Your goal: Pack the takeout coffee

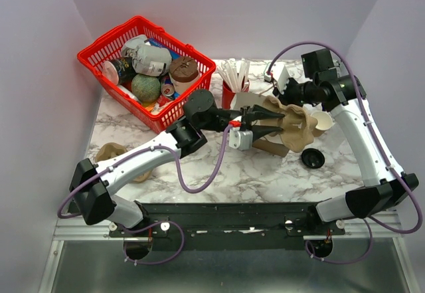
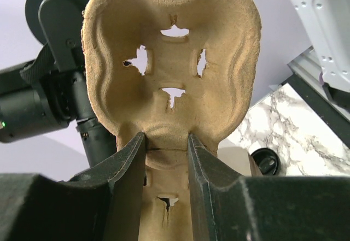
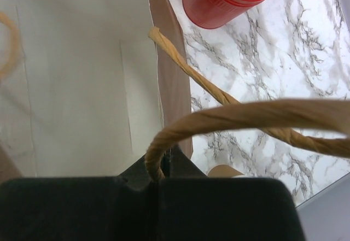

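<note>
Two grips are on record, one per arm. Your left gripper has its jaws drawn in narrow on the neck of a pulp cup carrier. One finger presses each side of the neck. The carrier is lifted off the table and stands on edge, with its moulded pocket and cut-out holes facing the wrist camera. From above, it hangs over the middle of the marble table, right of the red straw cup.

Your right gripper is fully closed on the twisted paper handle of a brown paper bag. The handle loops out from between the fingers. The bag's mouth faces the wrist camera and its pale inner wall fills the left of that view. The straw cup stands on the marble beyond the bag's edge.

You cannot place the takeout coffee from these views: no lidded brown cup can be made out with certainty.

A lidless paper cup lies right of the carrier. A loose black lid sits on the table nearer the arm bases. The red basket of groceries occupies the far left corner.
</note>
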{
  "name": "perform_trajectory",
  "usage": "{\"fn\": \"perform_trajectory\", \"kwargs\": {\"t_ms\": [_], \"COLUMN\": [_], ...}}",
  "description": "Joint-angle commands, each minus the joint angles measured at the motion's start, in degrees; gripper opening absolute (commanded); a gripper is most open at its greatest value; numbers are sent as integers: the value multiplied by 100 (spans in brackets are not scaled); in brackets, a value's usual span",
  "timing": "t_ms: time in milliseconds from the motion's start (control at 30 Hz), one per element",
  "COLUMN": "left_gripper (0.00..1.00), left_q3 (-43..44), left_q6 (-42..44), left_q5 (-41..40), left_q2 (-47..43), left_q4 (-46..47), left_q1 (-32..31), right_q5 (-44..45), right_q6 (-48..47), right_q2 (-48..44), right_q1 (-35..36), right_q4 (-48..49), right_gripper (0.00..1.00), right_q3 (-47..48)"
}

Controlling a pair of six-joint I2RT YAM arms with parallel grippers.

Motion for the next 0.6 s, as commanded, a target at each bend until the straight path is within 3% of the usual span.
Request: {"fn": "perform_trajectory", "kwargs": {"t_ms": [0, 333, 567], "left_gripper": [0, 0, 0], "left_q3": [258, 487, 636], "left_q6": [128, 628, 1535], "left_q5": [227, -37, -81], "left_q2": [106, 492, 308], "left_q4": [-139, -702, -2369], "left_q1": [-60, 98, 282], "right_q5": [-170, -329, -224], "right_q6": [51, -256, -177], "right_q2": [-157, -201, -412], "right_q1": [46, 46, 46], "right_q4": [53, -281, -194], "right_gripper": [1, 1, 0], "right_q3": [-42, 90, -182]}}
